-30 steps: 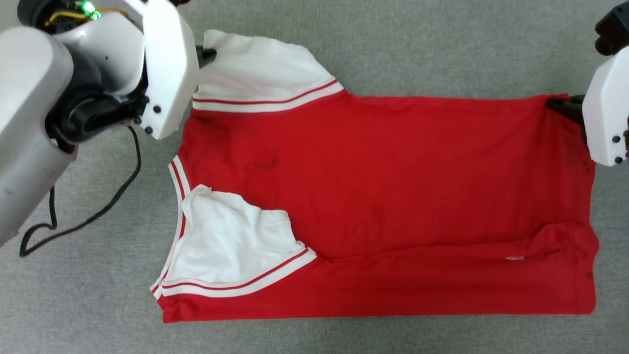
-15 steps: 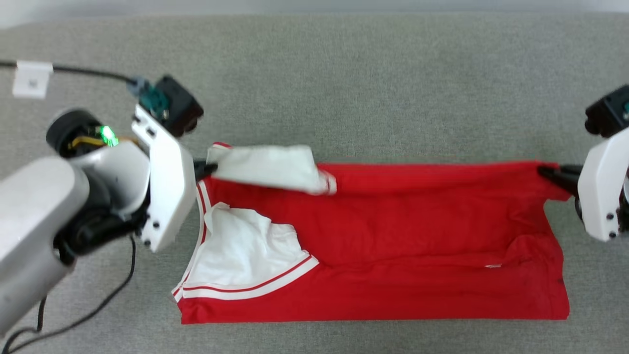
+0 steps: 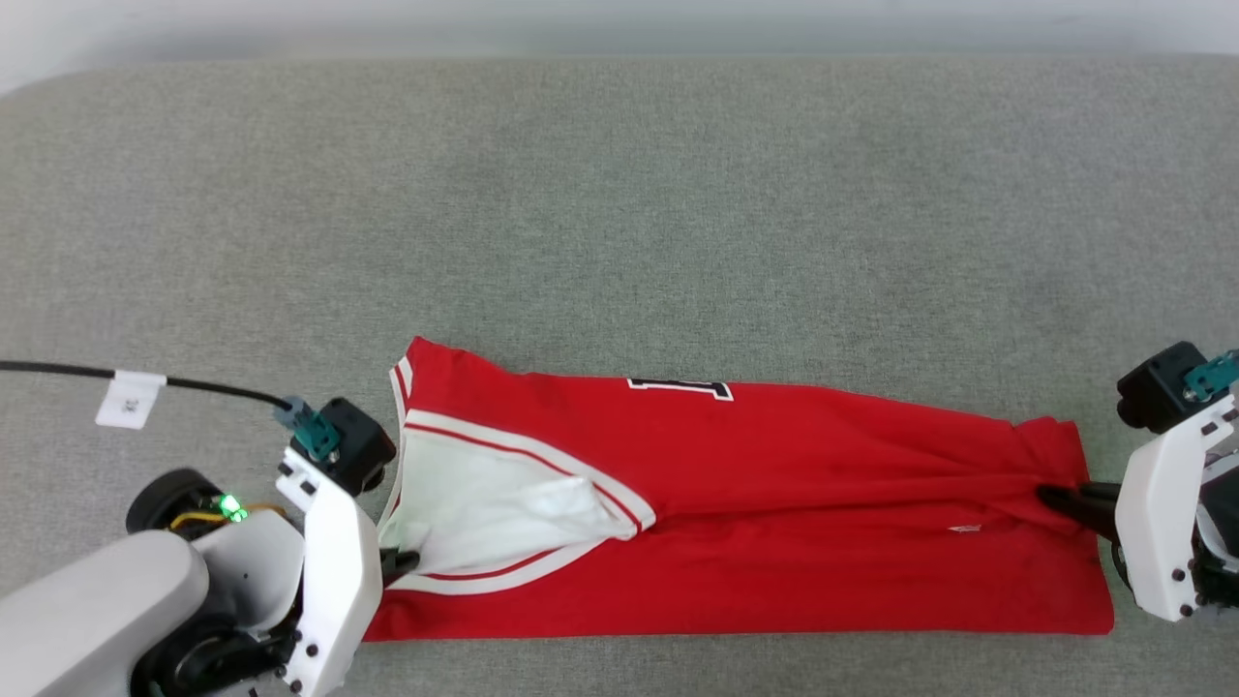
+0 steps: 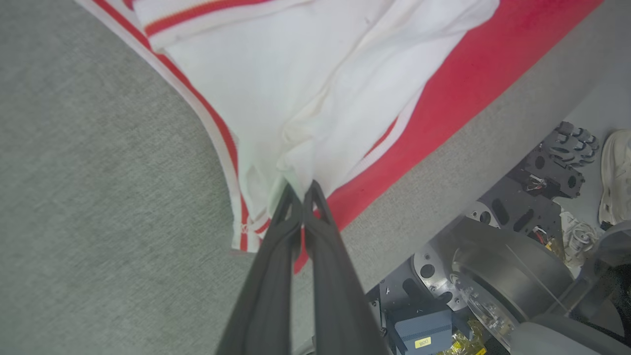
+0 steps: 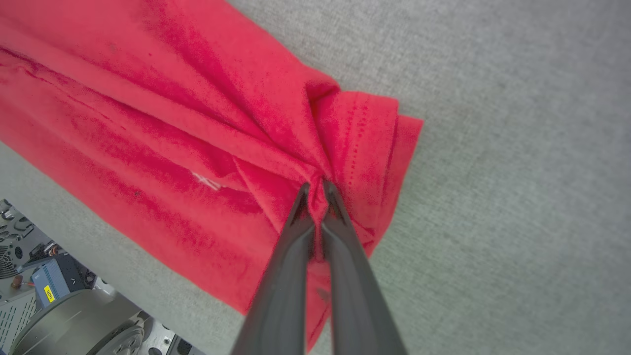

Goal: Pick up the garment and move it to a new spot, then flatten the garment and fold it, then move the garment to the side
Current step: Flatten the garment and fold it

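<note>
Both grippers have carried the far long edge of the garment point(image 3: 823, 523) over toward the near edge of the grey tabletop point(image 3: 619, 194) since half a second ago; head camera has also shifted, so part of that change is framing.

Head view: garment now doubled lengthwise, lying as a long red band along the tabletop's near edge, collar end toward the tabletop's left. A strip of black-and-white print point(image 3: 678, 387) shows on the turned-over layer. White sleeve point(image 3: 484, 513) sits on top at the collar end. Left gripper point(image 3: 407, 560) is at that sleeve, right gripper point(image 3: 1050, 499) at the hem end, both low over the tabletop.

Left wrist view: left gripper point(image 4: 300, 190) fingers pinched together on a bunched bit of white sleeve, close to the tabletop's near edge.

Right wrist view: right gripper point(image 5: 315, 187) clamped on a gathered pleat of red hem point(image 5: 374, 133); creases radiate from the pinch.

Status, my read: relocate and flatten look done, first lengthwise fold is nearly laid. Top layer isn't squared to the bottom one; it stops short of the near edge. Left to do: release, cross folds, shift to the side.
</note>
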### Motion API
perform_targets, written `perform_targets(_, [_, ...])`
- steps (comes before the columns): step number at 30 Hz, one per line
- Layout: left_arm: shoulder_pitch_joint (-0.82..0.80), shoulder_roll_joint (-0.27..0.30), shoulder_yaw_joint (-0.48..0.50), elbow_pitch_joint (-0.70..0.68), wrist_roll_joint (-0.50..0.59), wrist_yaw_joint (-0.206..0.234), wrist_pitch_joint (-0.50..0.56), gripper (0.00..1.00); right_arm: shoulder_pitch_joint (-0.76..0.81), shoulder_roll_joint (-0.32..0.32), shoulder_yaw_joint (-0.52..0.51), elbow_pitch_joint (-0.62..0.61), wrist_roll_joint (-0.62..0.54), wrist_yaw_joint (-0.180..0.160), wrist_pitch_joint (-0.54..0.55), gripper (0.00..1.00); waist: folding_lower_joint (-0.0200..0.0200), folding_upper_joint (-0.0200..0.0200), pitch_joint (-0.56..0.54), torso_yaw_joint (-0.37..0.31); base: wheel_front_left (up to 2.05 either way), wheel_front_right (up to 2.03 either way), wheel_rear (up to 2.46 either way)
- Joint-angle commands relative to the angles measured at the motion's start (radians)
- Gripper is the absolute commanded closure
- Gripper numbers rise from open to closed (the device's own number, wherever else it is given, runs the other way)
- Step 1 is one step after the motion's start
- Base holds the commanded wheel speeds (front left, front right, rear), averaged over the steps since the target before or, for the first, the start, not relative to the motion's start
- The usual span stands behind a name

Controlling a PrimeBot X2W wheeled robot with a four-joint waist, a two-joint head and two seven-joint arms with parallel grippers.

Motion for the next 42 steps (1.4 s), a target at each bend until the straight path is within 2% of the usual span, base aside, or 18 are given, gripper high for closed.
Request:
perform_targets(1, [0.025,-0.011,-0.005,0.017,-0.007,0.001,-0.013,1.0,0.019,0.008,0.006,0.011,-0.011,-0.001,-0.002,1.0,0.0001,0.0,0.012,-0.005,0.0,0.0,0.0])
perform_targets(4, [0.04,-0.031,-0.019,0.057,0.012,-0.008,-0.034,1.0,0.021,0.025,0.022,0.032,-0.021,-0.001,0.01,1.0,0.0001,0.0,0.027,-0.011,0.0,0.0,0.0])
perform_targets(5, [0.046,-0.039,-0.02,0.074,0.017,-0.008,-0.048,0.54,0.018,0.032,0.026,0.042,-0.028,-0.001,0.013,0.61,0.0001,0.0,0.029,-0.013,0.0,0.0,0.0])
perform_targets(6, [0.049,-0.046,-0.022,0.086,0.027,-0.013,-0.06,0.0,0.013,0.04,0.029,0.046,-0.033,-0.001,0.009,0.0,0.0001,0.0,0.03,-0.015,0.0,0.0,0.0])
perform_targets(8, [0.051,-0.055,-0.019,0.107,0.038,-0.014,-0.091,0.0,0.006,0.055,0.017,0.05,-0.025,-0.001,-0.012,0.0,0.0001,0.0,0.024,-0.018,0.0,0.0,0.0])
perform_targets(11, [0.038,-0.047,0.001,0.112,0.073,-0.007,-0.153,0.0,-0.009,0.041,-0.001,0.025,-0.035,-0.001,-0.05,0.0,0.0001,0.0,0.004,-0.021,0.0,0.0,0.0])
perform_targets(15, [0.025,-0.039,0.047,0.094,0.128,0.033,-0.275,0.0,-0.018,0.02,-0.041,-0.03,-0.05,-0.001,-0.138,0.0,0.0001,0.0,-0.025,-0.02,0.0,0.0,0.0])
perform_targets(20, [0.043,-0.06,0.106,0.074,0.208,0.144,-0.451,0.0,-0.016,0.011,-0.155,-0.049,-0.099,-0.001,-0.268,0.0,0.0001,0.0,-0.038,-0.022,0.0,0.0,0.0])
perform_targets(24, [0.072,-0.089,0.156,0.07,0.252,0.252,-0.598,0.0,0.03,0.045,-0.279,0.005,-0.17,-0.001,-0.345,0.0,0.0001,0.0,-0.035,-0.024,0.0,0.0,0.0])
perform_targets(25, [0.072,-0.089,0.156,0.07,0.252,0.252,-0.598,0.0,0.03,0.045,-0.279,0.005,-0.17,-0.001,-0.345,0.0,0.0001,0.0,-0.035,-0.024,0.0,0.0,0.0])
perform_targets(29, [0.116,-0.116,0.203,0.091,0.289,0.366,-0.743,0.0,0.088,0.116,-0.396,0.072,-0.227,-0.001,-0.387,0.0,0.0001,0.0,-0.031,-0.024,0.0,0.0,0.0])
perform_targets(32, [0.157,-0.145,0.247,0.108,0.293,0.438,-0.815,0.0,0.134,0.172,-0.456,0.108,-0.236,-0.001,-0.372,0.0,0.0001,0.0,-0.028,-0.023,0.0,0.0,0.0])
perform_targets(36, [0.221,-0.184,0.321,0.124,0.32,0.514,-0.848,0.0,0.186,0.23,-0.493,0.136,-0.213,-0.001,-0.312,0.0,0.0001,0.0,-0.025,-0.021,0.0,0.0,0.0])
perform_targets(39, [0.274,-0.237,0.398,0.118,0.386,0.557,-0.852,0.0,0.219,0.254,-0.498,0.139,-0.19,-0.001,-0.26,0.0,0.0001,0.0,-0.02,-0.015,0.0,0.0,0.0])
perform_targets(42, [0.348,-0.296,0.488,0.109,0.463,0.573,-0.853,0.0,0.257,0.279,-0.495,0.143,-0.154,-0.001,-0.206,0.0,0.0001,0.0,-0.016,-0.01,0.0,0.0,0.0])
